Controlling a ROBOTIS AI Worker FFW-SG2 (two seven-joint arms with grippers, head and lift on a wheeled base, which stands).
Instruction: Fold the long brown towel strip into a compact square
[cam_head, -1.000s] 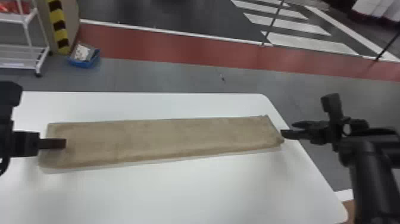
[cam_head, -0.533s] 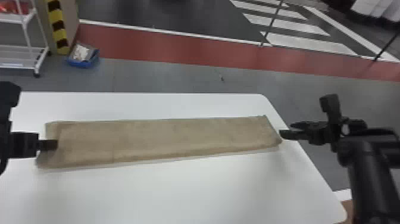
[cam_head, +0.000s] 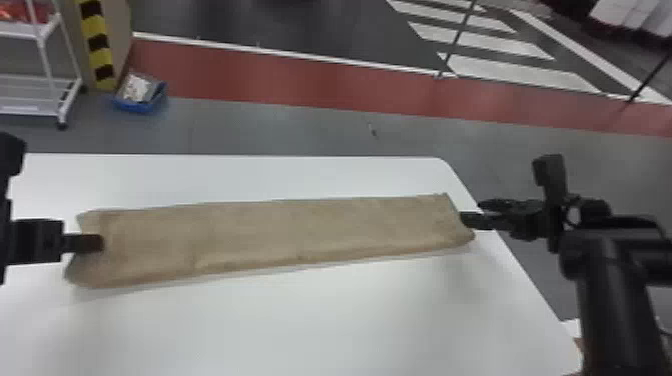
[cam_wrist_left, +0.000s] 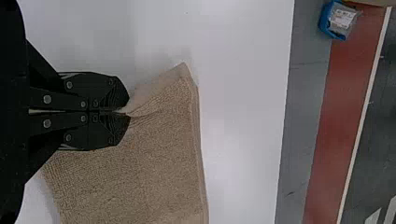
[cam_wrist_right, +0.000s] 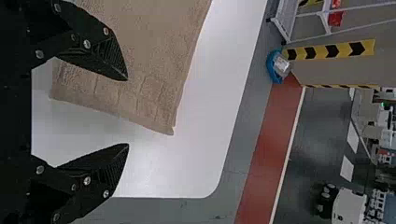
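Soft, bright light is spreading over the white table between my left pincer and my right pincer. On my side of the towel, a faint shadow is hugging its long edge, and pale grey shading is dulling the tabletop nearer me than my right pincer. Beyond both, the grey floor is looking dimmer. Small glints are catching on the screws of my left pincer, and a dull sheen is running along the arm behind my right one.

Head view: high, forward-down — wrist views: close — all share towel.
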